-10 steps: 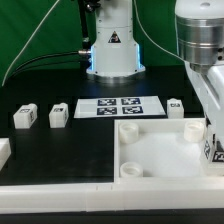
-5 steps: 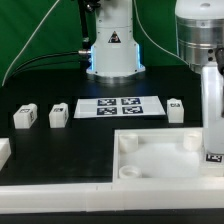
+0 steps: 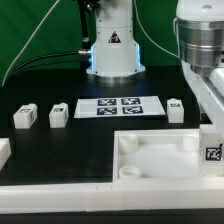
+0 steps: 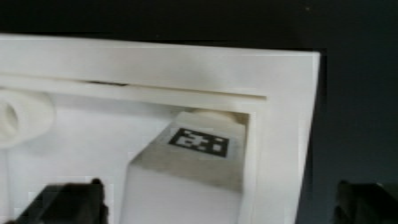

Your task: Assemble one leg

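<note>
One leg (image 3: 210, 140), a white post with a black-and-white tag, stands upright at the near right corner of the large white panel (image 3: 150, 165). My gripper (image 3: 205, 100) is over it. In the wrist view the leg (image 4: 187, 175) lies between my two dark fingertips (image 4: 71, 205), with a gap on each side, so the gripper (image 4: 217, 208) is open around it. Three more legs rest on the black table: two on the exterior view's left (image 3: 24, 117) (image 3: 57, 115) and one behind the panel (image 3: 176, 110).
The marker board (image 3: 120, 107) lies in the middle, in front of the arm's base (image 3: 112, 50). A white piece (image 3: 3, 152) shows at the exterior view's left edge. The panel has a raised rim and round corner bosses (image 3: 128, 142).
The gripper at the right has opened wider. The leg looked upright half a second ago and still does, with its tag slightly higher.
</note>
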Robot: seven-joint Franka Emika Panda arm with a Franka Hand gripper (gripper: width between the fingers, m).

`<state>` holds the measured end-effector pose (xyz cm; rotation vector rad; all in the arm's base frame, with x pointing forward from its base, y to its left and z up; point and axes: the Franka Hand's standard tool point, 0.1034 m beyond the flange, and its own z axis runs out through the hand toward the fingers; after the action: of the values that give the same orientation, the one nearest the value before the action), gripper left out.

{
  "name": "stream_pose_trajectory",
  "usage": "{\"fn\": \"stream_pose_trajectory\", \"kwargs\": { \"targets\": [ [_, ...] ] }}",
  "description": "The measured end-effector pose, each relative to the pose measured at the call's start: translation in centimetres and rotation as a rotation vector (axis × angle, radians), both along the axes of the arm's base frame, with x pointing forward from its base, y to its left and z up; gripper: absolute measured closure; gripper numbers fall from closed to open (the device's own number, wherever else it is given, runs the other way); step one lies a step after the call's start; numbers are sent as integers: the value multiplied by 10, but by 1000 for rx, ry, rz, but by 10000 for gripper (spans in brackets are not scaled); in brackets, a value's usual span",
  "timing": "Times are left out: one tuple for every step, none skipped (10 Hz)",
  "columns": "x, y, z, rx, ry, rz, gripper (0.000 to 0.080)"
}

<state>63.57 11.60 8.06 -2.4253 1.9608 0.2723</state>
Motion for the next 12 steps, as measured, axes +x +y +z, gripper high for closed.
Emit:
{"fn": "stream_pose_trajectory", "kwargs": {
  "targets": [
    [0,0,0,15,-13,122,151],
    [0,-1,0,28,-26,224,150],
    [0,-1,0,43,-39,342,150],
    [0,-1,0,54,-49,440,150],
    [0,-1,1,71,-63,578,150],
    [0,-1,1,88,-77,705,150],
    [0,-1,1,102,-89,804,150],
    [0,-2,1,114,-102,935,150],
    [0,-4,1,124,-113,1080,150],
    [0,-4,0,136,-122,1172,150],
    [0,-4,0,144,-132,1243,150],
    [0,-4,0,150,-137,1279,150]
  ]
}}
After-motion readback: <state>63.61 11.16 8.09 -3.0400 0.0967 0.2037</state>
